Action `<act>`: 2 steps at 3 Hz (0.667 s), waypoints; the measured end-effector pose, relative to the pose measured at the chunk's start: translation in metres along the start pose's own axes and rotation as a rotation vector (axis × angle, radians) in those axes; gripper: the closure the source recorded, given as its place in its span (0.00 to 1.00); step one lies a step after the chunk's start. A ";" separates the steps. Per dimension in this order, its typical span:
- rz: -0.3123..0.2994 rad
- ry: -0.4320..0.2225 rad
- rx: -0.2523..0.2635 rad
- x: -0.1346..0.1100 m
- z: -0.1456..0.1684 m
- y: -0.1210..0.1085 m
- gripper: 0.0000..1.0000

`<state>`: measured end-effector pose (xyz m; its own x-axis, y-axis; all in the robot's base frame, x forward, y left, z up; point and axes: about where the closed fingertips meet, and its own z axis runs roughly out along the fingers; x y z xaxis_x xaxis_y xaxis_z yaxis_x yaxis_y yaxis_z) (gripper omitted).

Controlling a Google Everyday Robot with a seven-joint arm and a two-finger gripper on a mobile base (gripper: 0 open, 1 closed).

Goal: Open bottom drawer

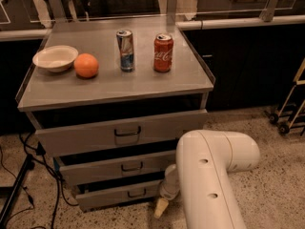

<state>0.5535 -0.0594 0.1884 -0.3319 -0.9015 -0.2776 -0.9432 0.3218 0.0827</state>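
Observation:
The bottom drawer (114,196) is the lowest of three grey drawers in the metal cabinet (190,87). It stands a little way out, with a dark gap above its front. Its small dark loop handle (137,192) is in the middle of the front. My gripper (161,203) is at the right end of the bottom drawer's front, low near the floor, at the end of my white arm (209,175). The arm hides the drawer's right end and the gripper's contact with it. The middle drawer (119,168) and the tall top drawer (119,133) are also slightly out.
On the cabinet top stand a white bowl (55,57), an orange (86,65), a blue-silver can (126,50) and a red cola can (163,52). Cables and a stand leg (16,187) lie left on the floor. A wheeled cart (290,109) is at the right.

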 end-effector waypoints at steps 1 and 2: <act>-0.002 -0.006 0.005 -0.001 -0.003 -0.002 0.00; -0.010 -0.033 0.027 -0.006 -0.013 -0.009 0.00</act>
<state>0.5639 -0.0611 0.2020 -0.3212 -0.8949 -0.3100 -0.9456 0.3208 0.0537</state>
